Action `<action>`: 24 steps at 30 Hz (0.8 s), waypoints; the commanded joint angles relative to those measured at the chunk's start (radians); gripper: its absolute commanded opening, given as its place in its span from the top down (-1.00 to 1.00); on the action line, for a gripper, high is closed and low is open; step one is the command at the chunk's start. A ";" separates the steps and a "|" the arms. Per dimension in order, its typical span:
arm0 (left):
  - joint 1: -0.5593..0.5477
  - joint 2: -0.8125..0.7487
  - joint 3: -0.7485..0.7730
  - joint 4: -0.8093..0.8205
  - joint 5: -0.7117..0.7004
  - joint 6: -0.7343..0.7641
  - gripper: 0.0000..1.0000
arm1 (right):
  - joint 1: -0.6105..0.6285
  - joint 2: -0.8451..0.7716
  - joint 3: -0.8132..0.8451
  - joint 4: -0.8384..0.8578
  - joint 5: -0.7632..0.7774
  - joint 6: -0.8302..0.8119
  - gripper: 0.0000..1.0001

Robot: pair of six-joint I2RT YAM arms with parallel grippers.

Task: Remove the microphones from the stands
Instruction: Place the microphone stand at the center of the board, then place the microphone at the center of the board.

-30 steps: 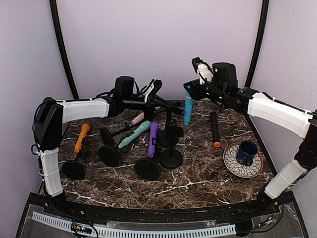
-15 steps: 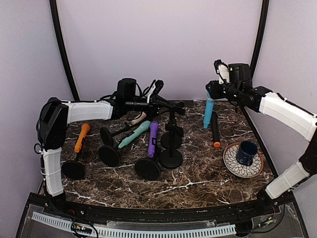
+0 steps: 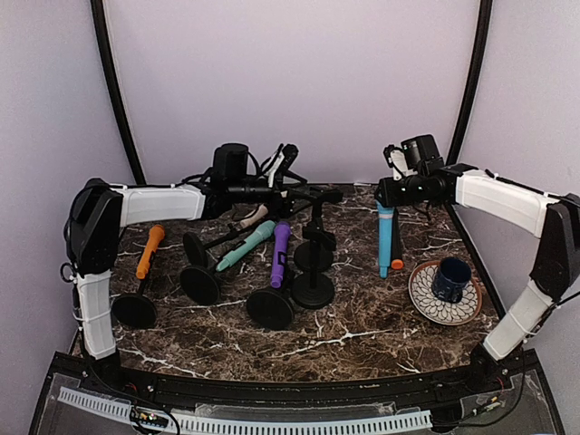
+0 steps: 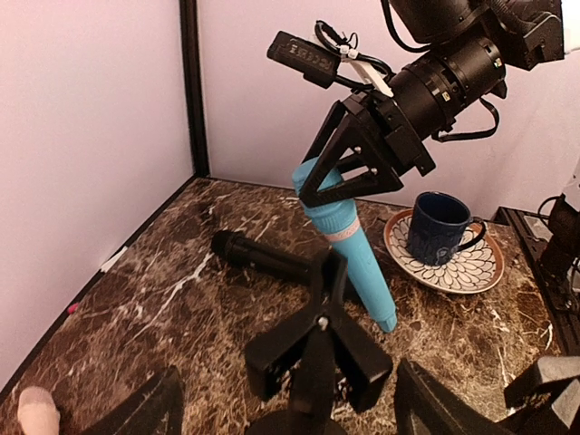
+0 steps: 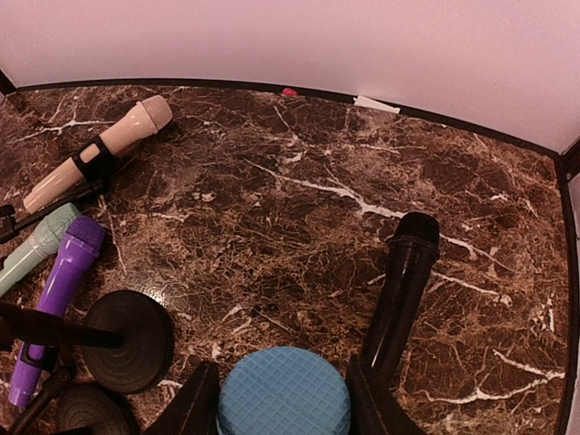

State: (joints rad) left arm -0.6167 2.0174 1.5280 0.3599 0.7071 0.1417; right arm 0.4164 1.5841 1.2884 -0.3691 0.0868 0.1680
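**Item: blue microphone, off its stand, held over the tabletop: hazards**

- Location: the blue microphone (image 3: 385, 237) hangs upright, right of centre in the top view. Its tail points down at the tabletop (image 3: 362, 335). Whether the tail touches cannot be told.
- Holder: the right pincer (image 3: 384, 198) is clamped on its upper end. In the right wrist view the ribbed head fills the bottom centre between the fingers.
- Empty stand clip (image 4: 319, 340): sits at lower centre of the left wrist view. The left pincer (image 4: 294, 408) is spread wide to either side of it and grips nothing.
- Nearest neighbour: a black microphone (image 5: 399, 290) lies flat just beside the blue one.
- Further right: a saucer (image 3: 426, 304) carrying a cup (image 3: 450, 277) sits near the lower right.
- Left of centre: the purple microphone (image 3: 279, 254) and teal microphone (image 3: 246, 245) rest in crowded stands.

Judged risks:
1. If let go upright, the blue microphone would likely topple. It could then fall against the saucer and cup.
2. If lowered onto the black microphone, the tail could skid off the round body and both could roll.
3. The hold is on a rounded end, so a quick swing may let it slip.
4. If the left pincer moves sideways, its wide fingers may catch the clip. That could tip the stand into its neighbours.
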 commanded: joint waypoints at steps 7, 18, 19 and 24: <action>0.057 -0.468 -0.480 0.167 -0.429 -0.238 -0.73 | -0.059 0.228 0.178 -0.083 -0.022 0.060 0.39; 0.193 -0.898 -0.628 -0.412 -0.468 -0.386 -0.98 | -0.060 0.498 0.351 0.011 0.064 0.143 0.22; 0.203 -0.915 -0.645 -0.427 -0.466 -0.384 -0.98 | -0.059 0.518 0.363 0.019 0.074 0.149 0.21; 0.229 -0.991 -0.721 -0.435 -0.414 -0.322 -0.97 | -0.060 0.601 0.418 0.045 0.081 0.187 0.14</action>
State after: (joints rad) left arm -0.4046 1.0569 0.8589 0.0288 0.2417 -0.2092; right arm 0.3580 2.1433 1.6482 -0.3973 0.1356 0.3035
